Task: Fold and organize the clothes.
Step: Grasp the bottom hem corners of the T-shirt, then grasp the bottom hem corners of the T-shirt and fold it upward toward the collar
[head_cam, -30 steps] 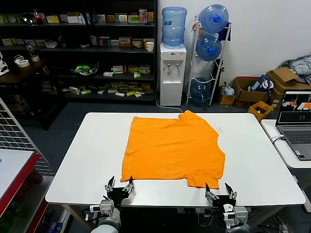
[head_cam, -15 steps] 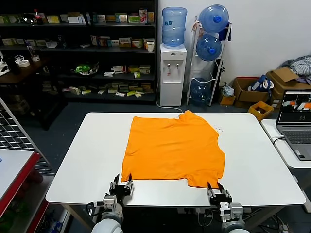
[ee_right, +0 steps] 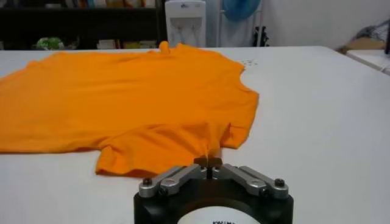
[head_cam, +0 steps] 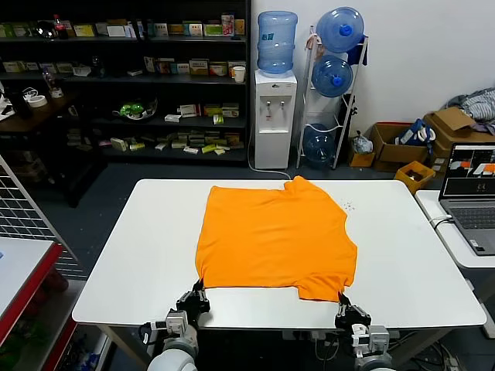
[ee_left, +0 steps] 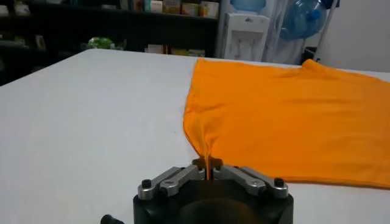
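Both claws pinching the near edge of the orange T-shirt (head_cam: 274, 238) on the white bench (head_cam: 131, 255).

The shirt lies spread flat in the middle of the frame, collar toward the right side. The left claw (head_cam: 197, 291), lower left, is pressed together on the near left corner; the right claw (head_cam: 343, 301), lower right, nips the near right sleeve. Behind the bench stand dark shelves (head_cam: 124, 77) at upper left, a water dispenser (head_cam: 275, 108) at top centre, and a laptop (head_cam: 470, 193) at the right edge. Nothing lies between claws and cloth.
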Available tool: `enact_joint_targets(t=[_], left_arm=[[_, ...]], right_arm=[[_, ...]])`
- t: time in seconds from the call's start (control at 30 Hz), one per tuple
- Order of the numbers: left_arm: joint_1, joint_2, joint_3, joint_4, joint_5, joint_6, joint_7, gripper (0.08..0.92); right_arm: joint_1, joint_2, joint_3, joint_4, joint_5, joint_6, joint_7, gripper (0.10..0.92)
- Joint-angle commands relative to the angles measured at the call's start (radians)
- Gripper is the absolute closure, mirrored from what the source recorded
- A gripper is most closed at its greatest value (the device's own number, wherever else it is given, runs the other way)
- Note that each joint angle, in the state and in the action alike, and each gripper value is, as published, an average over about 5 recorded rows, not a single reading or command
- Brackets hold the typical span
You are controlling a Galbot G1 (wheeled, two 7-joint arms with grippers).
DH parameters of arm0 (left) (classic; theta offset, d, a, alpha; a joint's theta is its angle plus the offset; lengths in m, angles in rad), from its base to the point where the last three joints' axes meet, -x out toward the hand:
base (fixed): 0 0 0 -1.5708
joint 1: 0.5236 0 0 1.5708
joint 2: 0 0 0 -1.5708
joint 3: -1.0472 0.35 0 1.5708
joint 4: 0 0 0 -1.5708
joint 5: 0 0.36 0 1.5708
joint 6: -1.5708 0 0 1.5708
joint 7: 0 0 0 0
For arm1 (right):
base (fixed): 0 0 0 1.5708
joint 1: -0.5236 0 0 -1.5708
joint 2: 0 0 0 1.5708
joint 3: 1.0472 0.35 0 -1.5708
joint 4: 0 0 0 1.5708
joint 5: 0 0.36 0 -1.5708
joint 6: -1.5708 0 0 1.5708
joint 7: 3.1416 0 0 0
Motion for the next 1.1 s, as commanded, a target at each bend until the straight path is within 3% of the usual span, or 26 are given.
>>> enact_joint_targets(t=[0.03,0.3,0.47,1.1], left_arm=[[0.1,0.078,0.0,-0.198,-0.078,0.022,-0.036,0.894],[0.263,0.183,-0.028,-0.365,-0.136,0.041,-0.06,0.896],[0.3,0.207,-0.034,-0.416,-0.147,0.042,-0.06,0.896],[-0.088,0.208,0.037,-0.163,-0.224,0.073,-0.075,0.896]], right_arm=[[-0.193,-0.048,0.015,0.183,0.04,0.021,0.017,0.9],[-0.414,-0.082,0.034,0.305,0.039,0.091,0.03,0.9],[-0.444,-0.069,0.034,0.351,0.04,0.137,0.051,0.9],[0.217,-0.132,-0.017,0.119,0.18,-0.003,0.136,0.9]])
